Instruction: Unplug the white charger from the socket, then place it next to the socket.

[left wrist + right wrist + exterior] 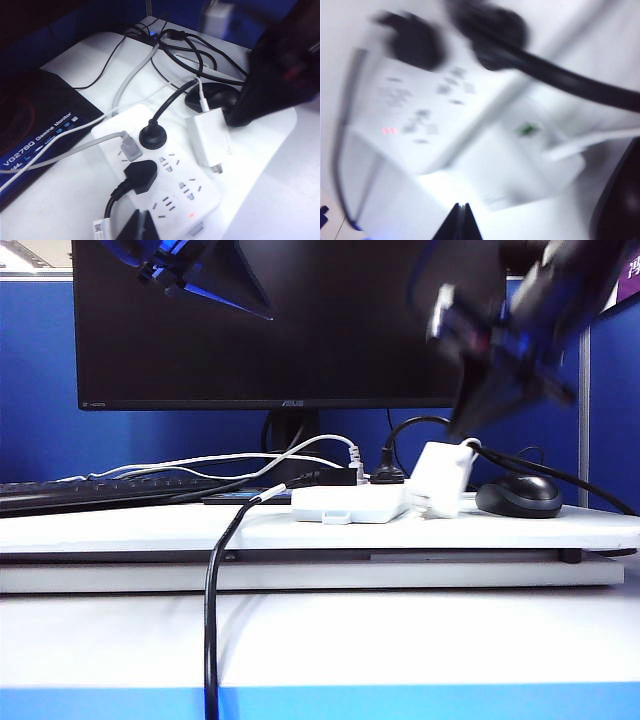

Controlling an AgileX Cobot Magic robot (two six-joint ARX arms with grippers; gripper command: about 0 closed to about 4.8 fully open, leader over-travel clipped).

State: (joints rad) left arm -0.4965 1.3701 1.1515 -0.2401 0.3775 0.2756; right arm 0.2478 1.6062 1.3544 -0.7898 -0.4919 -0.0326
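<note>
Your largest thing here is the black monitor (290, 320), standing behind both end effectors on the white worktop (320, 530). Below your right end effector (463, 220), whose jaws are pressed together on nothing, lies the socket (415, 105), with its red light lit. The white charger (520, 160) lies just beside the socket, under the same end effector, its prongs free of the socket in the left wrist view. The right wrist view is badly blurred. Your left end effector (141, 226) hangs above the near end of the socket (165, 170), jaws also closed and empty; the white charger (210, 137) lies beyond it, past two black plugs (150, 136).
</note>
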